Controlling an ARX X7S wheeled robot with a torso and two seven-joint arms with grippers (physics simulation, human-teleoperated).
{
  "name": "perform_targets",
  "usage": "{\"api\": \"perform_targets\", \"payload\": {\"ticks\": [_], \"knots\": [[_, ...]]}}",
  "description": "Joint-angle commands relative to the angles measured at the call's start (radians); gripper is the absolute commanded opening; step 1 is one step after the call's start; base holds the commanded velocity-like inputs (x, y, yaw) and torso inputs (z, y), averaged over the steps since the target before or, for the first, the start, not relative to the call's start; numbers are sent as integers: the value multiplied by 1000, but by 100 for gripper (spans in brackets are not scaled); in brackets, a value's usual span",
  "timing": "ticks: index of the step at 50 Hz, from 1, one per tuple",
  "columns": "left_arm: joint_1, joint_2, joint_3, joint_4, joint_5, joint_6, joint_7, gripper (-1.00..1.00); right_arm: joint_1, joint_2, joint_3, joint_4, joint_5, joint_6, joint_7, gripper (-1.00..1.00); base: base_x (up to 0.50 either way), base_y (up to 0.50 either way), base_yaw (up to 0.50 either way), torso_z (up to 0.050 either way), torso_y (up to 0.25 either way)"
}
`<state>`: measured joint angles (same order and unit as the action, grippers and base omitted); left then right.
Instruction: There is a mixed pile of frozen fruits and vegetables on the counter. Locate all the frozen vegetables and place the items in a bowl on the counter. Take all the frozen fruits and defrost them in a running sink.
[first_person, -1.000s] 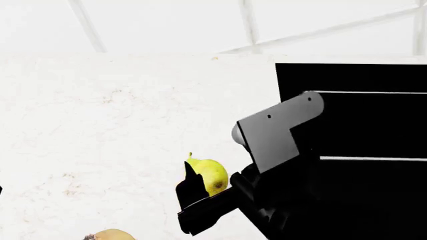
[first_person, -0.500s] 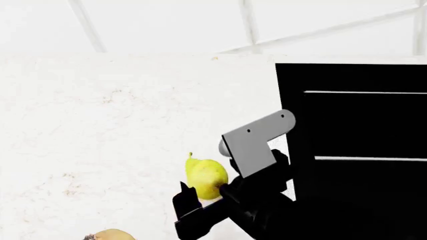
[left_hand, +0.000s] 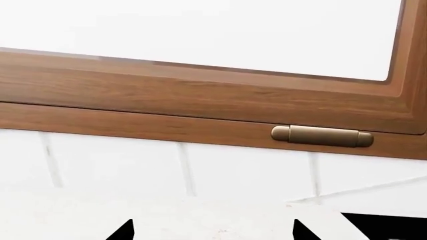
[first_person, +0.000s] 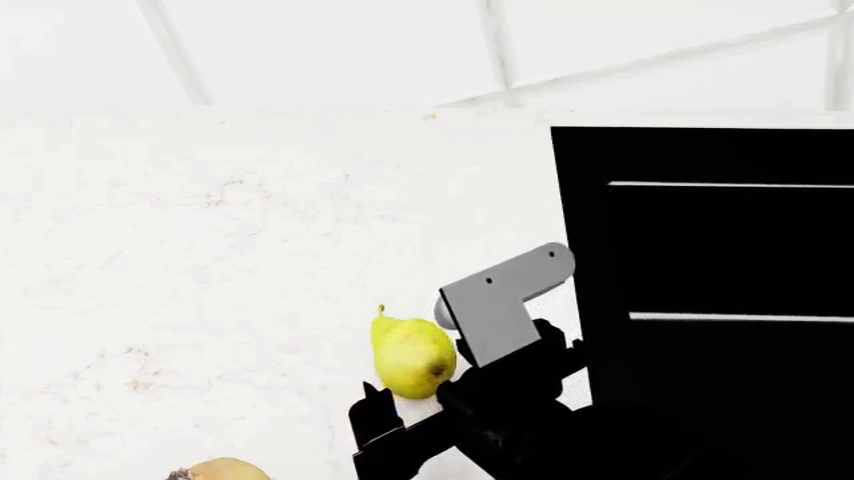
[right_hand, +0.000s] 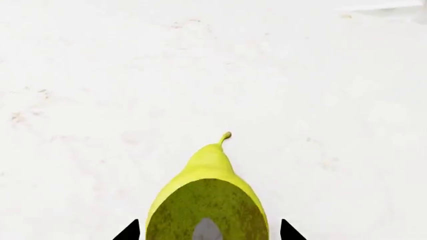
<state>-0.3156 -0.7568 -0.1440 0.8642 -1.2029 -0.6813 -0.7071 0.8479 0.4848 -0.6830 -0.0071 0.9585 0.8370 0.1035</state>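
A yellow pear (first_person: 412, 356) is seen lying on the white counter (first_person: 200, 250), a short way to the left of the black sink (first_person: 721, 250) in the head view. Its stem points away from the robot, toward the tiled wall, and its broad base faces the right gripper (first_person: 400, 420), so the long axis runs nearly in line with the gripper's reach. In the right wrist view the pear (right_hand: 207, 200) is framed between the two dark fingertips (right_hand: 128, 231), which stand apart on either side of its base; whether they touch it cannot be told. The jaws are judged to be spread wider than the fruit, with nothing held. The right arm is clearly the nearer one. The left gripper (left_hand: 212, 231) is shown only as two separated tips, pointed at a wooden window frame with a bronze-coloured fitting (left_hand: 321, 136); nothing is seen between them. A tan rounded item (first_person: 220, 470) is partly visible at the near edge of the counter.
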Motion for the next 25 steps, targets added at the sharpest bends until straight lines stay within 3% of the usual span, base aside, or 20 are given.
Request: {"api": "perform_targets", "payload": {"ticks": [1,2,3,19,25], "knots": [[0,-2,5,0,-1,1,1,100,-1,-4,-10,13,-20,-21,-10,100,0,0,0,0,0],[-2,0,10,0,2,0,2,100,-4,2,-10,-5,-28,-31,-5,100,0,0,0,0,0],[0,1,10,1,4,1,3,100,-5,6,-15,-20,-49,-45,4,-100,0,0,0,0,0],[6,-9,30,26,-26,-4,26,100,-6,90,76,-267,42,-4,136,-100,0,0,0,0,0],[61,-19,-1,69,-133,20,30,100,-9,131,120,-344,90,16,188,-100,0,0,0,0,0]]}}
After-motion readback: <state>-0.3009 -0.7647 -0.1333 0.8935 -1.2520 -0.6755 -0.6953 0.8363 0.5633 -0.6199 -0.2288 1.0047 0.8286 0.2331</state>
